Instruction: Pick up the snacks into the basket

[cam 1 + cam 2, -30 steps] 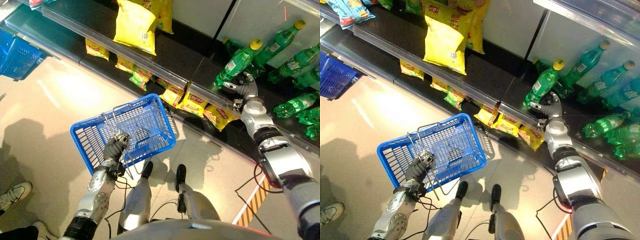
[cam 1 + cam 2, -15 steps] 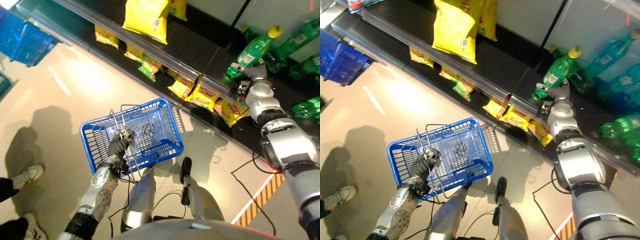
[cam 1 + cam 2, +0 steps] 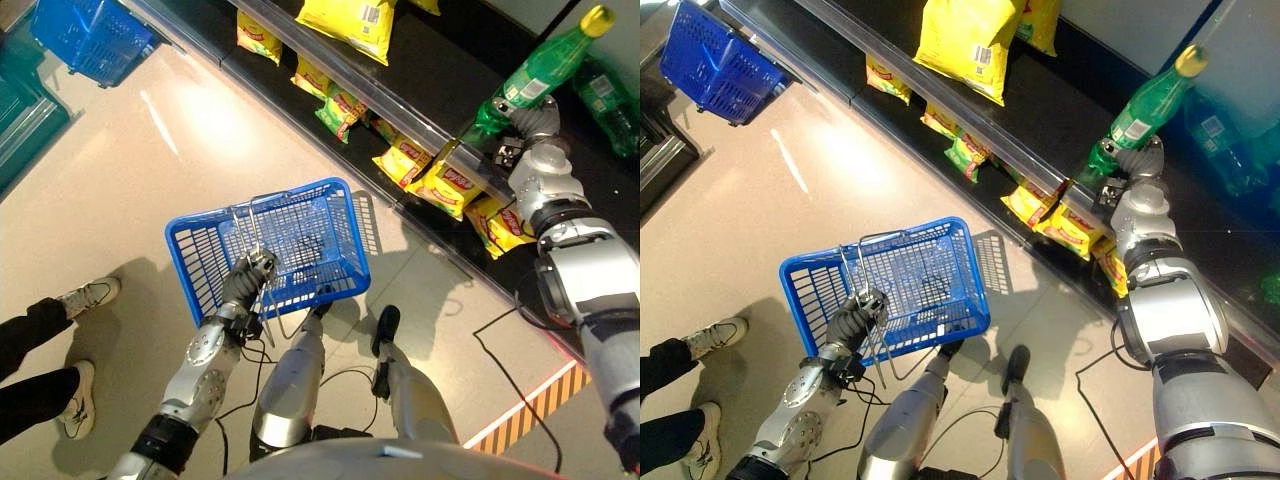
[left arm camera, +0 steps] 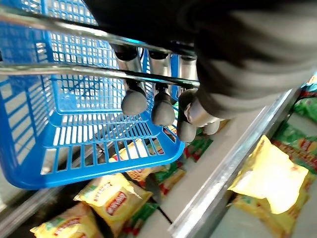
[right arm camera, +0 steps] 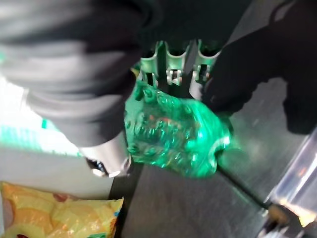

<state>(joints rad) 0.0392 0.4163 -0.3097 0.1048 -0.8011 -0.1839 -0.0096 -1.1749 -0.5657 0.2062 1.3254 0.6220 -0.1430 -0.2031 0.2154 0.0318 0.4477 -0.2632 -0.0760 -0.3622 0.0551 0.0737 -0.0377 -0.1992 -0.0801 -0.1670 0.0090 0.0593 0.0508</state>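
Bright blue mesh on the basket, with thin silver wire handles crossing it. A second basket, the same blue, sits up by the shelving. Green bottle, clear green with a yellow cap and a green-and-white label; its base glows translucent green in the right wrist view. Big snack bags are plain yellow. Below, the small snack packets are yellow with red marks, and a few packets are green. Shelf surface is black. Floor is pale beige, and an orange-and-black striped strip crosses it. A person's trousers are black, their shoes white.
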